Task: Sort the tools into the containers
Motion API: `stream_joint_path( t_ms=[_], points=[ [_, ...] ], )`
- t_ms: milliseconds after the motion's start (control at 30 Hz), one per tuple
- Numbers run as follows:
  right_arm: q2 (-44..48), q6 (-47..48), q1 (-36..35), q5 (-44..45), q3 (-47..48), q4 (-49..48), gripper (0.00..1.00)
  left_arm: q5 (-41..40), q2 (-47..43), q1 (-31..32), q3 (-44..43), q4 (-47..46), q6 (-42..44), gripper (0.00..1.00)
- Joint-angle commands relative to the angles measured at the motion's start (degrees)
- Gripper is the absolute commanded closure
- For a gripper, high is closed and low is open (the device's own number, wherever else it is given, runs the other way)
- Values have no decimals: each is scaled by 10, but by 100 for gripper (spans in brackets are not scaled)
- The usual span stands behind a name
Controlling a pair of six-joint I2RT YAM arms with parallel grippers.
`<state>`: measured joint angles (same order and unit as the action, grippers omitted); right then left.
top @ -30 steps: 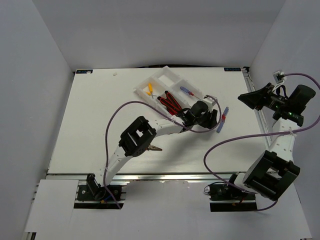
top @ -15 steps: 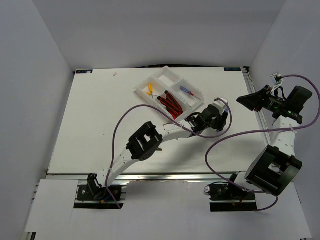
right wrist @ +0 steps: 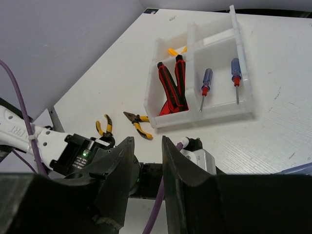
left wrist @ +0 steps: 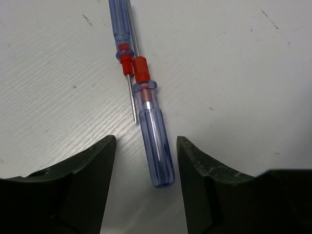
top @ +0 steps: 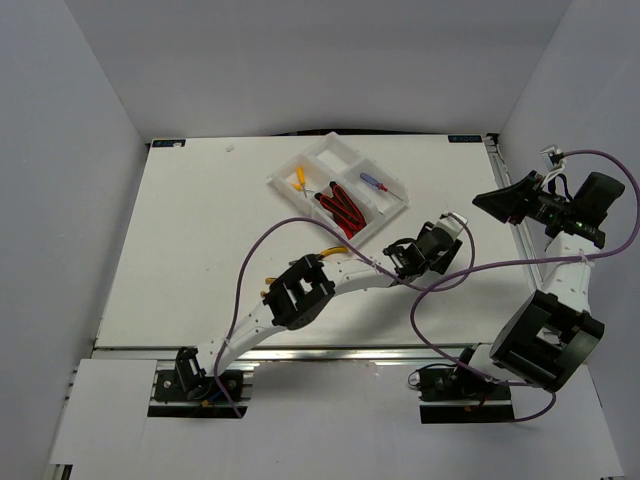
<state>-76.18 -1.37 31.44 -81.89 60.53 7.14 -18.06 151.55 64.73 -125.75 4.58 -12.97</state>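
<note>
While two knives [right wrist: 171, 87], two screwdrivers [right wrist: 206, 80] and a small yellow tool [right wrist: 173, 51] lie in the tray [right wrist: 204, 118], we note two pliers [right wrist: 138, 125] and two loose screwdrivers [left wrist: 155, 146] left on the table [left wrist: 243, 73]. The left claw [left wrist: 145, 144] hangs wide over these, which lie head-to-tail, lengthwise through its gap; the right claw [right wrist: 147, 156] is narrow and empty.

Both arms are built of slim white links joined by boxy black housings: the left arm [top: 350, 272] and the right arm [top: 565, 275]. A purple cable [top: 242, 266] loops along each. The left gripper [left wrist: 146, 146] has matte black, wedge-shaped fingers [left wrist: 83, 185] with a rough grain.
</note>
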Motion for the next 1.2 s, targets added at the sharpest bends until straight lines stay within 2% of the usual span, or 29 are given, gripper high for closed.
stream_joint_path(
  t_ms=[0,167,200,400,533,667,800,967,1167],
  points=[
    [6,-7,3,-27,20,-7,64,-57,1,8,-25,27,23,36],
    [4,-10,2,-33,20,-6,64,-88,10,16,-26,31,40,48],
    [5,-10,2,-35,20,-7,64,-89,11,17,-27,31,40,53],
    [1,-12,2,-39,21,-7,64,-76,14,21,-33,38,45,65],
    [2,-13,2,-39,22,-7,64,-63,-13,20,4,14,56,86],
    [3,-13,2,-37,22,-7,64,-34,-64,20,66,-20,73,100],
    [2,-13,2,-35,21,-9,64,7,-133,20,164,-69,88,100],
    [2,-12,1,-30,22,-11,64,33,-222,13,246,-117,84,100],
    [4,-11,0,-23,22,-12,64,53,-283,-52,330,-185,1,100]
  ],
)
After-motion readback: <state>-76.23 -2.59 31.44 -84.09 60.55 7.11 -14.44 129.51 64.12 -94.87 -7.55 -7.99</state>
